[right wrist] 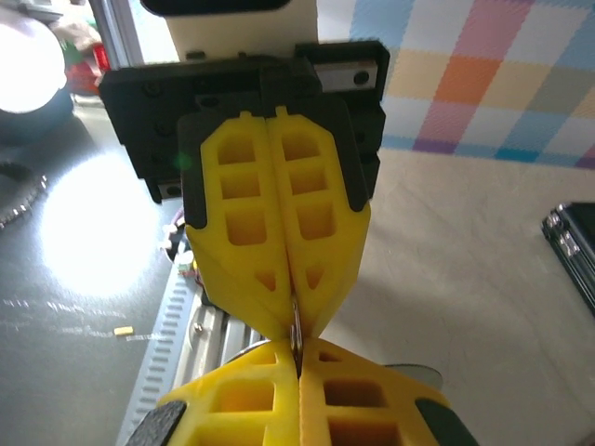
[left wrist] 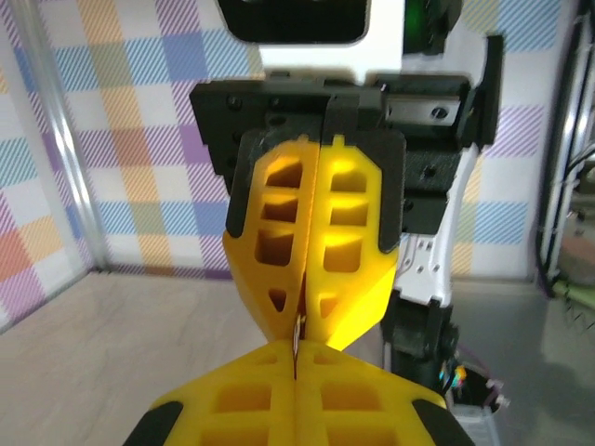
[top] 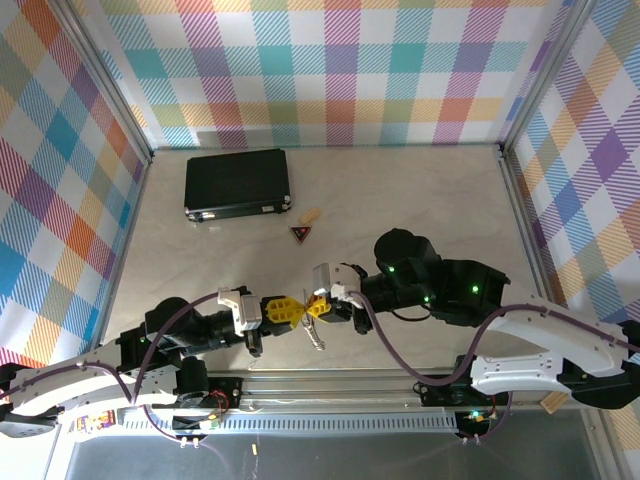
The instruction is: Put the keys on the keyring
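My left gripper (top: 297, 311) and right gripper (top: 316, 305) meet tip to tip above the near middle of the table, both shut. A thin metal edge, the keyring (left wrist: 299, 336), is pinched where the fingertips touch. In the right wrist view it appears as the same sliver of keyring (right wrist: 296, 333), with my right gripper (right wrist: 299, 348) below it and the left fingers (right wrist: 246, 232) facing it. The silver-grey keys (top: 318, 338) hang just below the two grippers. A pale piece of the keys (right wrist: 416, 373) peeks out behind my right finger.
A black case (top: 236, 183) lies at the back left. A dark-red triangular trinket (top: 301, 233) with a tan piece (top: 311, 215) sits behind the grippers. The metal rail (top: 340, 385) runs along the near edge, and checked walls enclose three sides.
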You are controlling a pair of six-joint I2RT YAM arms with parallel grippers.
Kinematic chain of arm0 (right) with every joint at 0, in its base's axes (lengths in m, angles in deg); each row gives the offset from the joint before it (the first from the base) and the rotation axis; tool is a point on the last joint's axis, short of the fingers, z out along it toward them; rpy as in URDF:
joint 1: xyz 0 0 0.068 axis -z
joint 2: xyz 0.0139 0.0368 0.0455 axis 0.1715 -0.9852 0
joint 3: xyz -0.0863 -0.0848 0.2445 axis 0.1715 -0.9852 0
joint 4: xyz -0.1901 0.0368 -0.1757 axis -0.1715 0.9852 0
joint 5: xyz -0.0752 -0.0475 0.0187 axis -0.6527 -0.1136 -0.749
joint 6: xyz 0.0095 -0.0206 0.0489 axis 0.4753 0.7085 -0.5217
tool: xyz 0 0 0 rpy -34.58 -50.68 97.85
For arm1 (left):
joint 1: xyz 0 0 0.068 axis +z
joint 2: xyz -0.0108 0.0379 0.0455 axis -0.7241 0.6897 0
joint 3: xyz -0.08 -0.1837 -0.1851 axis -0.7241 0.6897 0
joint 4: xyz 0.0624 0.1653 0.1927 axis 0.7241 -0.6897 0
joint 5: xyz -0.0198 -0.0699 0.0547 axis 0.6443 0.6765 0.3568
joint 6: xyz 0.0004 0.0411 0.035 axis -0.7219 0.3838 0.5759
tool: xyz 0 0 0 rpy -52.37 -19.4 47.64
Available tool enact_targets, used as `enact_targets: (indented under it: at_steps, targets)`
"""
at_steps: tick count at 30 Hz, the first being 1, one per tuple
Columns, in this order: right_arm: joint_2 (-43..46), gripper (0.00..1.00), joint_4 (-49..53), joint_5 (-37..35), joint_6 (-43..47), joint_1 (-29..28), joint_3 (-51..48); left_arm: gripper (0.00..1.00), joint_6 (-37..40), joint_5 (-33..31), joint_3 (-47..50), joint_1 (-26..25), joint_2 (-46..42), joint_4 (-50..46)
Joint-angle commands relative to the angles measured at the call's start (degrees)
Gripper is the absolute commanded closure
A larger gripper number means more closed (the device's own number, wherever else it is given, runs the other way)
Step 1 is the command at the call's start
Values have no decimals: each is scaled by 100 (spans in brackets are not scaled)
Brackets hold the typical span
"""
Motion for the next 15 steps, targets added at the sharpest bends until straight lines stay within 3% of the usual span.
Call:
enact_targets:
  at_steps: [1, 6, 12, 15]
  targets:
    - [-302, 100, 655, -301, 442, -11, 542, 89, 285, -470, -423, -2, 72, -747]
    - [-639, 100, 1133, -260, 665, -13, 910, 86, 574, -752, -921, 0, 381, -1815]
    - [-822, 100, 1388, -59, 765, -19, 1117, 87, 742, -921, -1187, 0, 690, -2220]
    - [-887, 100, 1452, 4, 784, -33, 1163, 96, 738, -950, -1125, -6, 727, -2065]
